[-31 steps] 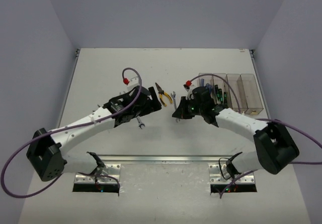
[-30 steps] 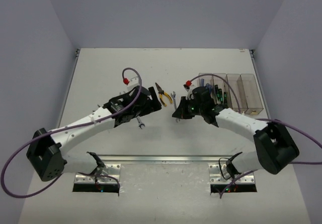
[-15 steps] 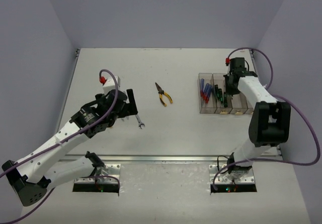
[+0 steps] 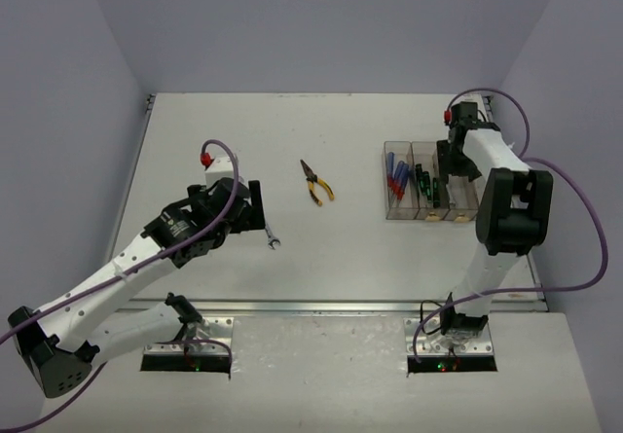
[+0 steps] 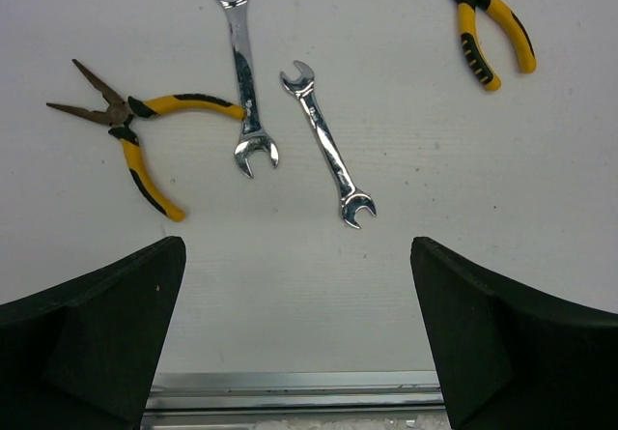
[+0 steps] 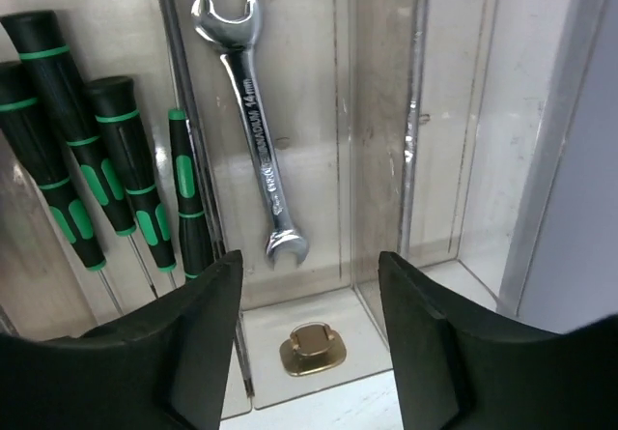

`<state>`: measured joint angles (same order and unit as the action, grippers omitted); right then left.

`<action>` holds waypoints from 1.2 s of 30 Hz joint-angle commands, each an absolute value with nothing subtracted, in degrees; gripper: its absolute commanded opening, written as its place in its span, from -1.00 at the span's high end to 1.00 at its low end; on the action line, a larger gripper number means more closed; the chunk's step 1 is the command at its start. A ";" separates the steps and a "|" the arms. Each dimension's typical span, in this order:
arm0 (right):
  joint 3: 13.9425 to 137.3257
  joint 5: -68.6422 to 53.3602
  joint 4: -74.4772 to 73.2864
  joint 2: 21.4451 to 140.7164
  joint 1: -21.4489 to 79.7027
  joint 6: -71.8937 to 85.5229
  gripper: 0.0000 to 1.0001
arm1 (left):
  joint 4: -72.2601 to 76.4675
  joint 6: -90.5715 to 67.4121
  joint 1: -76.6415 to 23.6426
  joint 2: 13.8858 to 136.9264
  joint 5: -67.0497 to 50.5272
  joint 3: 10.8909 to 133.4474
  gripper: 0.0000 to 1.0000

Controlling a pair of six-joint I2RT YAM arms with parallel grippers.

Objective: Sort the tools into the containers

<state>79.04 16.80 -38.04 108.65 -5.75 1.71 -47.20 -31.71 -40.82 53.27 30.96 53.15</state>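
Silver wrench beyond parted right gripper

White table spreads ahead of the left gripper, with a metal rail closer in. A brass oval fitting sits between the right gripper's fingers.

Your right arm no longer reaches toward the middle of the desk. It now stretches to the far right, with the right gripper above the containers. Its jaws, shut a second ago, now stand apart. A silver wrench lies flat in the compartment just right of the green-handled screwdrivers. The small wrench that lay beside the yellow pliers is gone from that spot. Your left arm has drawn back leftward from the pliers, leaving a second wrench partly in sight beside the left gripper.
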 commanded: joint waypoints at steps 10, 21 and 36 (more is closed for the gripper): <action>80.33 9.49 -39.99 87.63 -2.29 10.98 -0.85 | -32.73 -37.44 -31.61 70.22 20.83 50.80 -1.00; 55.85 -26.72 -23.02 69.17 -2.11 25.53 -0.98 | -28.35 -46.71 -27.03 93.12 17.01 58.58 -0.59; 55.07 -28.31 -23.82 66.45 -2.11 27.61 -0.98 | -34.31 -54.57 -28.56 106.20 18.49 63.59 0.11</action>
<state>54.15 -27.00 -25.76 68.36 -1.78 27.27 -32.31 -51.76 -28.02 103.90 17.95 62.45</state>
